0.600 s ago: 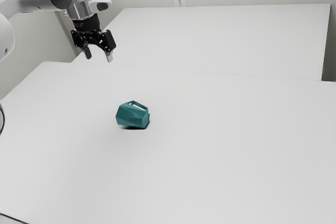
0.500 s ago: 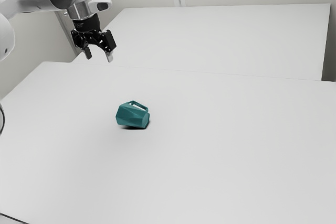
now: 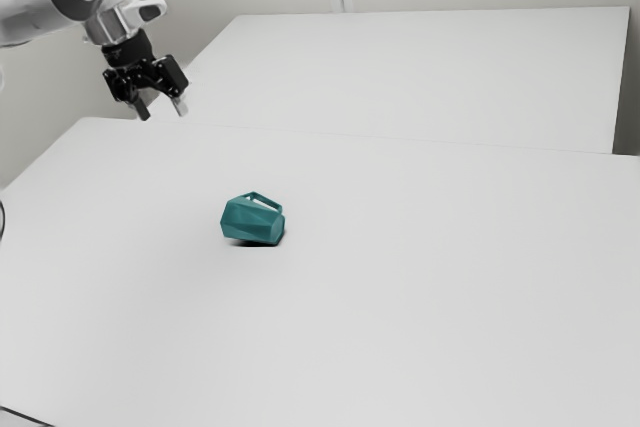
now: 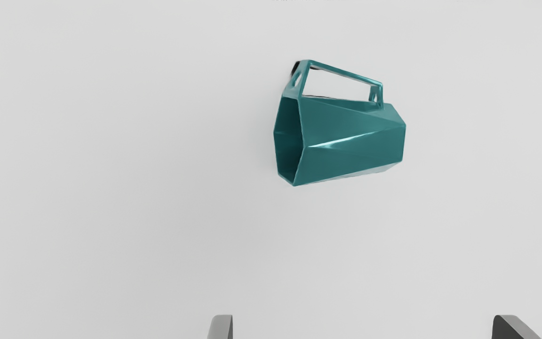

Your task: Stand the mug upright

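The mug (image 3: pixel 253 220) lies on its side on the table (image 3: pixel 400 327), its mouth (image 4: pixel 289 136) turned roughly to the exterior view's left, its base (image 4: pixel 395 143) to the right, and its handle (image 4: pixel 346 73) along the far side in the exterior view. The tool (image 3: pixel 162 110) is up in the air toward the exterior view's left, well apart from the mug, its fingers (image 4: pixel 221 327) spread wide with nothing between them. The mug looks empty, thin-walled and stiff, so I would expect it to be light and to keep its shape under a firm squeeze. If it is ceramic it could chip when set down hard. The facets seem smooth and slightly glossy, and the body narrows toward the base, so a pinch across slanting faces might slip or let it roll. A grip across the body near the mouth, clear of the handle, looks steadiest for tipping it base down; the handle bar is slim and would probably let the mug swing, though the wall at the mouth could also serve.
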Controlling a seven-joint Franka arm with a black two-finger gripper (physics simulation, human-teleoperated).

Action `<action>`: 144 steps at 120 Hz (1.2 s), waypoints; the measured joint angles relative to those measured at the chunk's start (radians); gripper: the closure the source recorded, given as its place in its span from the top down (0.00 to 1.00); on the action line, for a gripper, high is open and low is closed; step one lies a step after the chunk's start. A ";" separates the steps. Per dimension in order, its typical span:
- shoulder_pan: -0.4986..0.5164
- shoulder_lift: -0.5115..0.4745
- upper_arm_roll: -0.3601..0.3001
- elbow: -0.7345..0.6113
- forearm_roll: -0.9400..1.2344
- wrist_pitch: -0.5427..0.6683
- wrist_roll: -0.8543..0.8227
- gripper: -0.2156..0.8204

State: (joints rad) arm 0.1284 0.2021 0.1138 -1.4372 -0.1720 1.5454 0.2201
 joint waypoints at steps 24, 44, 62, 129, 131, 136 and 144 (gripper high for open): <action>0.105 0.140 0.028 0.004 -0.272 0.009 0.158 0.79; 0.146 0.256 0.027 0.014 -0.404 0.054 0.280 0.79; 0.164 0.320 0.022 0.006 -0.494 0.092 0.364 0.79; 0.150 0.387 -0.012 -0.161 -0.651 0.138 0.530 0.79; 0.148 0.382 -0.012 -0.169 -0.655 0.140 0.532 0.79; 0.144 0.366 -0.012 -0.193 -0.661 0.149 0.538 0.79; 0.142 0.349 -0.013 -0.217 -0.669 0.162 0.545 0.79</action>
State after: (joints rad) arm 0.2701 0.5507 0.1004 -1.6537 -0.8405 1.7075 0.7654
